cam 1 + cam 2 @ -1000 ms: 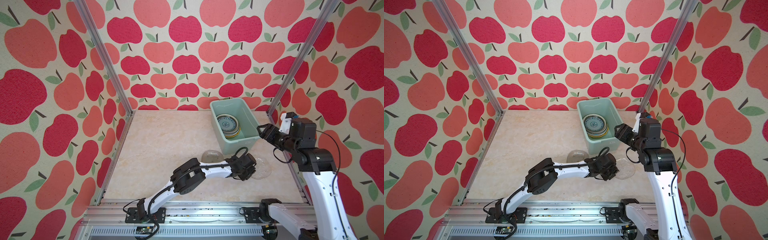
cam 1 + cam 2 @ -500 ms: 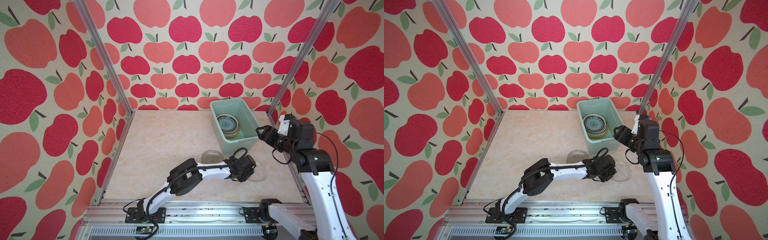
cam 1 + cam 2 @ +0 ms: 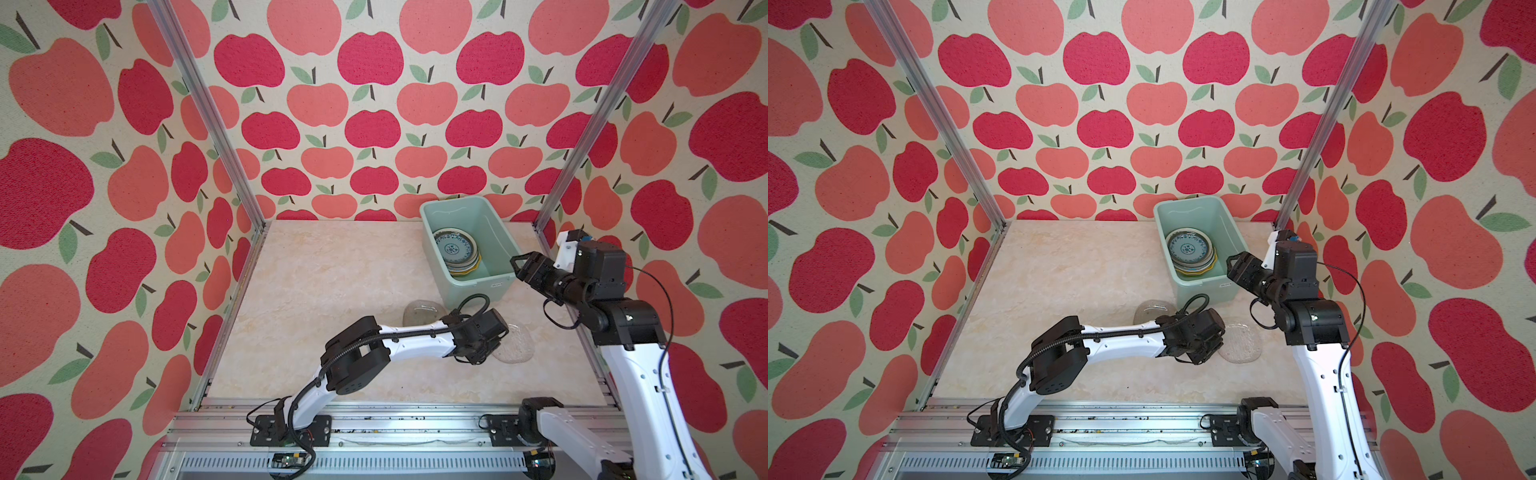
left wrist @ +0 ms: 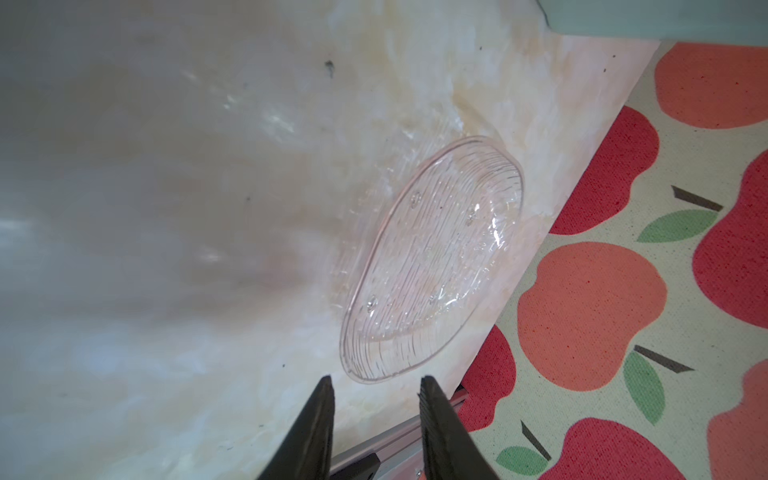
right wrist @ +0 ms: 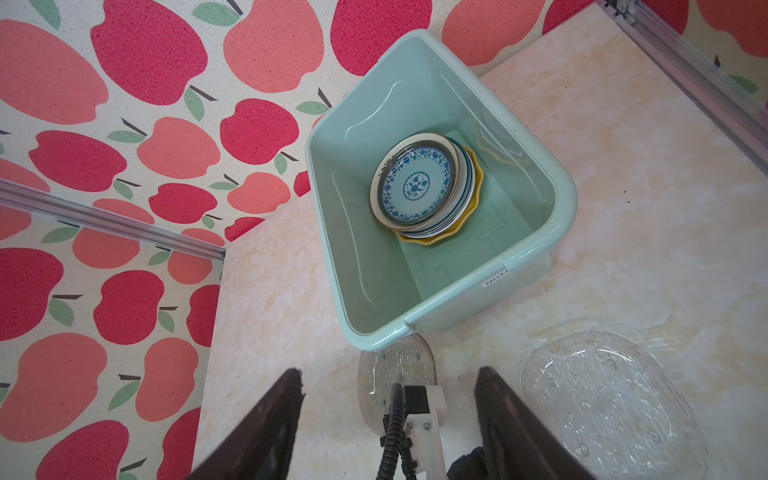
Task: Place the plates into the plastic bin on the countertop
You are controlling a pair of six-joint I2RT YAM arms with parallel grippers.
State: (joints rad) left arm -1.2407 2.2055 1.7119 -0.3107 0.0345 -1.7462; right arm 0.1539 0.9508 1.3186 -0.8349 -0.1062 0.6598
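Left fingers [image 4: 318,424] stand a narrow gap apart with nothing between them in the left wrist view. The ribbed clear plate [image 4: 432,262] lies flat on the counter [image 4: 166,208] just beyond the fingertips, its near rim roughly in line with the gap but not yet inside it. Judging by this, the step in hand is the approach for a pick.

Right fingers [image 5: 266,432] are spread wide and empty in the right wrist view. Ahead of them sits the plastic bin [image 5: 536,253] with the stacked plates [image 5: 415,187] inside, a blue-patterned one on top. A second clear plate [image 5: 399,361] lies between those fingers and the bin's near corner.

In both top views the left fingers are hidden under their own wrist, which sits low beside the ribbed plate [image 3: 515,347], while the right fingers hover by the bin's near right corner [image 3: 1239,266].

The next move probably calls for a short advance, so that one finger goes over the rim and the other under it. The plate is low and flat against the counter, and the glass is likely slick, so the close should be gentle before lifting toward the bin.
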